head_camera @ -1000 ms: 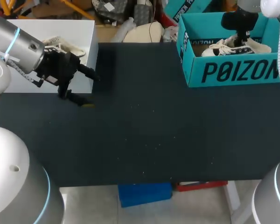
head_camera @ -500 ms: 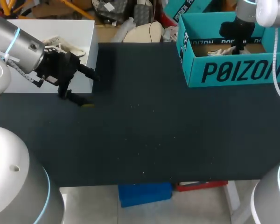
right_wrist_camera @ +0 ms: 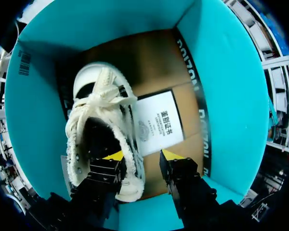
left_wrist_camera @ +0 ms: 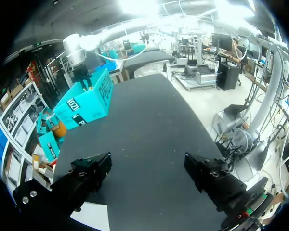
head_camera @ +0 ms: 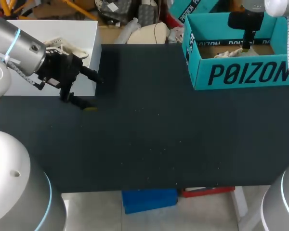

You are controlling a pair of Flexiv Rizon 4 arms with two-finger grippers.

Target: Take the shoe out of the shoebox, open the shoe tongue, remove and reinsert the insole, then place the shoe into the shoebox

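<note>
The white shoe (right_wrist_camera: 103, 134) lies inside the teal shoebox (right_wrist_camera: 221, 96), its length running ahead of the right gripper (right_wrist_camera: 142, 156), whose parted fingers straddle the heel collar. The left gripper (left_wrist_camera: 149, 171), also parted, is well apart.

Turquoise cardboard shoebox (head_camera: 241, 74), cream-white canvas shoe (right_wrist_camera: 101, 110), matte black table (head_camera: 149, 134).
The shoebox lettering is black and its floor brown; the shoe's lining is dark, its laces cream; the rectangular paper card (right_wrist_camera: 159, 122) is white with black print.

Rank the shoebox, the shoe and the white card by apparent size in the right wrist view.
1. shoebox, its walls fill the view
2. shoe
3. white card, clearly the smallest
</note>
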